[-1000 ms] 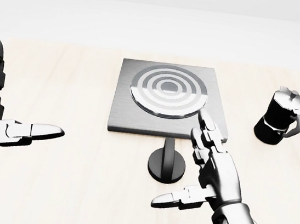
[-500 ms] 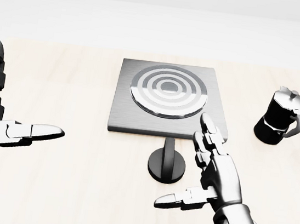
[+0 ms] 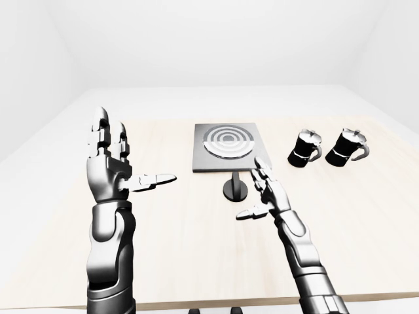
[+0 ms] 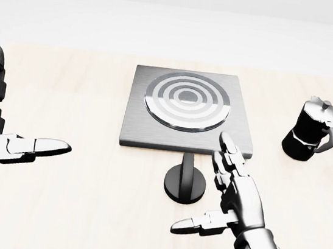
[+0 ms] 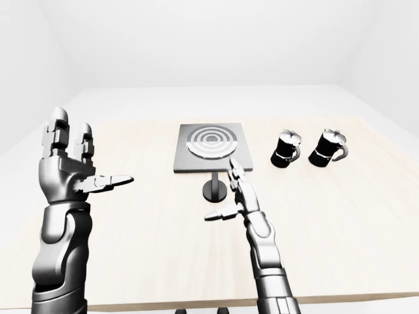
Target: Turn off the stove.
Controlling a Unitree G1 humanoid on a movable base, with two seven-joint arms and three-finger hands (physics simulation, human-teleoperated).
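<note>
A square grey stove plate [image 4: 153,132] with a ringed burner [image 4: 187,100] lies at the centre of the pale wooden table. Just below it stands its round black knob [image 4: 184,183] with an upright handle. My right hand [image 4: 224,190] is open, fingers spread, hovering just right of the knob and not touching it. At the left edge of the head view my left hand [image 3: 114,163] is open and raised, palm upright, well away from the stove.
Two black moka pots [image 3: 306,148] [image 3: 346,147] stand on the table to the right of the stove. The wooden tabletop [image 3: 183,229] stretches wide around the stove, its near edge at the bottom of the eye views.
My right hand has slid slightly down and toward the knob, off the stove plate's lower right corner. The left hand has not moved.
</note>
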